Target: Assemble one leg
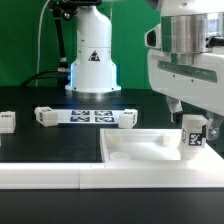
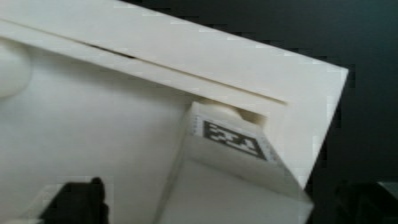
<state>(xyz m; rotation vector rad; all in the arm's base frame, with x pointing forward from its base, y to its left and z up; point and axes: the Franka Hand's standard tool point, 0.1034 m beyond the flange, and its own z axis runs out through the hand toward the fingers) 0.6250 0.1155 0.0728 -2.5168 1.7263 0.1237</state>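
Note:
A leg (image 1: 193, 138), a small white post with a black-and-white tag, stands upright at the near corner of the large flat white piece (image 1: 135, 150) on the exterior view's right. My gripper (image 1: 190, 116) hangs straight over it, with its fingers reaching down around the leg's top. In the wrist view the leg (image 2: 231, 165) runs up between the two dark fingertips (image 2: 75, 203). A gap shows on each side, so the gripper (image 2: 222, 208) is open and not clamping it. The leg's foot, where it meets the flat piece, is hidden behind its near rim in the exterior view.
The marker board (image 1: 85, 117) lies across the black table behind the flat piece. A small white part (image 1: 7, 122) sits at the exterior view's far left. A white slab (image 1: 40, 176) fills the front left. The robot's base (image 1: 92, 62) stands at the back.

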